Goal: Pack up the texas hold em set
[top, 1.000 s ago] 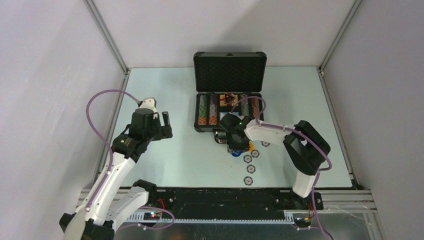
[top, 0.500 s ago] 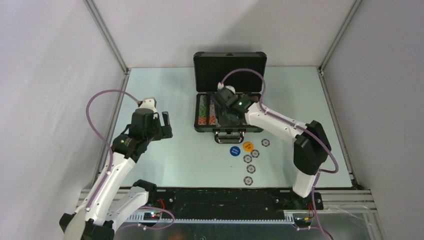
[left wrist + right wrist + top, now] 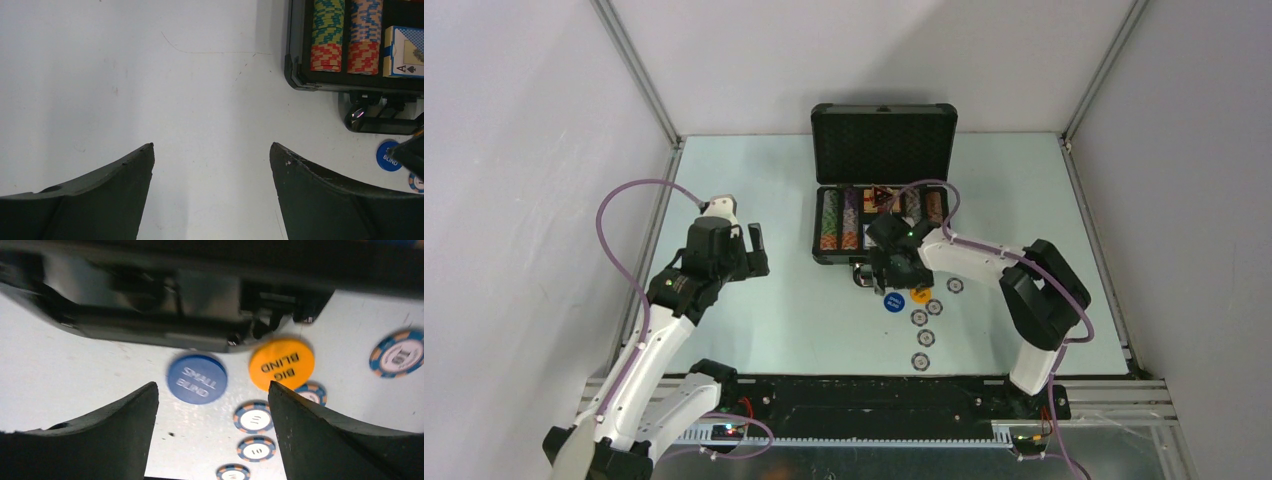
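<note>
The case (image 3: 882,145) stands open at the twelve o'clock side of the table (image 3: 754,180), with stacked chips (image 3: 327,30) and a card box (image 3: 404,47) already seated in it. The left gripper (image 3: 749,248) hangs wide open and empty, well off at the case's eight o'clock.

The right gripper (image 3: 212,390) is also spread wide with nothing in it, low over the table just in front of the case handle (image 3: 150,322). The likely next pick is the blue button (image 3: 196,379). It lies flat between the fingertips, a touch toward eleven o'clock.

A good grasp would centre on it, drop straight down until the tips meet the table, then close across its width. The orange button (image 3: 281,363) at two o'clock sits near the right-hand finger and could get nudged. Loose chips (image 3: 255,419) wait at five o'clock.
</note>
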### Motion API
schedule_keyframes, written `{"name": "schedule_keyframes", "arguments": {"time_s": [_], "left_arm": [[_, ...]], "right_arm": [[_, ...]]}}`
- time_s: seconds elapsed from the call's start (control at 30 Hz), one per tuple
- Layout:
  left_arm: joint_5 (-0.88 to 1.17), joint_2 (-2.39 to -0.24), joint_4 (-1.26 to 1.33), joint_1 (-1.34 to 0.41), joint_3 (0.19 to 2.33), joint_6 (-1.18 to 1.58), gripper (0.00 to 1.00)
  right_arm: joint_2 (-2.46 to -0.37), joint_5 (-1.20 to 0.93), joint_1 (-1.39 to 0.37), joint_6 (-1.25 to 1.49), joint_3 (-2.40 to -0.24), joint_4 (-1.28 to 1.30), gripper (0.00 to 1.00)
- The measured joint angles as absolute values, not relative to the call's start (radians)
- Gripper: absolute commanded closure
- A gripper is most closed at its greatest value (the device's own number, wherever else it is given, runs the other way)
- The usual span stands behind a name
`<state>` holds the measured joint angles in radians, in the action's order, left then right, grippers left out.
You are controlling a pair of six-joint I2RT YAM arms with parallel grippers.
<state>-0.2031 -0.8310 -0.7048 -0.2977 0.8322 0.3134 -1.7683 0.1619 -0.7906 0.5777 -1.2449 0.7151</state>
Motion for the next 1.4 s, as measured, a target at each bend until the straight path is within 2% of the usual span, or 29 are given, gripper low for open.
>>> {"name": "schedule_keyframes", "arguments": {"time_s": [0.13,0.8,1.2,1.4], "left_arm": [[-0.203,-0.831,-0.705,-0.298,0.832,0.313,0.10],[-0.203,-0.831,-0.705,-0.298,0.832,0.313,0.10],[-0.203,-0.831,-0.705,-0.298,0.832,0.313,0.10],[-0.203,-0.831,-0.705,-0.298,0.832,0.313,0.10]], "right_arm": [[-1.768,0.149,-0.812,0.610,-1.164,0.720,0.17],[-1.816,0.126,-0.833,0.654,-1.164,0.633,0.29],[-1.817,0.142,-0.841,0.659,-1.163,0.658,0.29],[-1.810,0.149,-0.841,0.662,-1.151,0.660,0.37]]}}
